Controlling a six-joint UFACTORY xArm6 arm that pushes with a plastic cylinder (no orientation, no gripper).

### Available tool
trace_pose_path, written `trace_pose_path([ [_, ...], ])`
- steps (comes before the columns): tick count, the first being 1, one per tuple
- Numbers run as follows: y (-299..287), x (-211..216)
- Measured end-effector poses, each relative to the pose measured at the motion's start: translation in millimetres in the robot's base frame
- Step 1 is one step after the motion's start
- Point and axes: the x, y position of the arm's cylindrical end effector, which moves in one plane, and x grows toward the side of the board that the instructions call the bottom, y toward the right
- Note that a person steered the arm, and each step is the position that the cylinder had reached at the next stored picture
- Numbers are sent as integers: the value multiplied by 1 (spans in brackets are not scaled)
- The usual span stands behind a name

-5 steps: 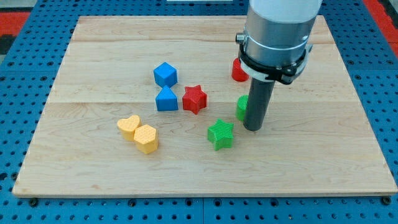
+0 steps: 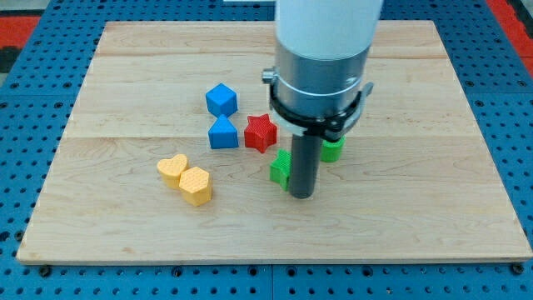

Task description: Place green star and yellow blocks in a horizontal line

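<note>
Green star (image 2: pixel 281 168) touches my tip (image 2: pixel 303 197) (its left side).

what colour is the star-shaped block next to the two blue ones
Red; the red star shows clearly in the camera view.

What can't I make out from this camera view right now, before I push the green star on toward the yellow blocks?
- green star: only its left part shows; the rod covers the rest, so its shape can't be confirmed.
- second green block: top partly behind the collar; shape unclear.
- my tip: at the star's right side; contact can't be judged.
- Anything behind the arm's wide body near the view's top is hidden.
</note>
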Motion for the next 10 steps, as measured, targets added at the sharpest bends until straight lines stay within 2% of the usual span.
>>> trace_pose_path([
  [1, -9, 27],
  [2, -78, 47],
  [3, -131, 31],
  [4, -122, 6],
  [5, -138, 1],
  [6, -195, -11],
  [7, -212, -49],
  [8, -205, -57],
  [9, -220, -13],
  [10, -181, 17],
])
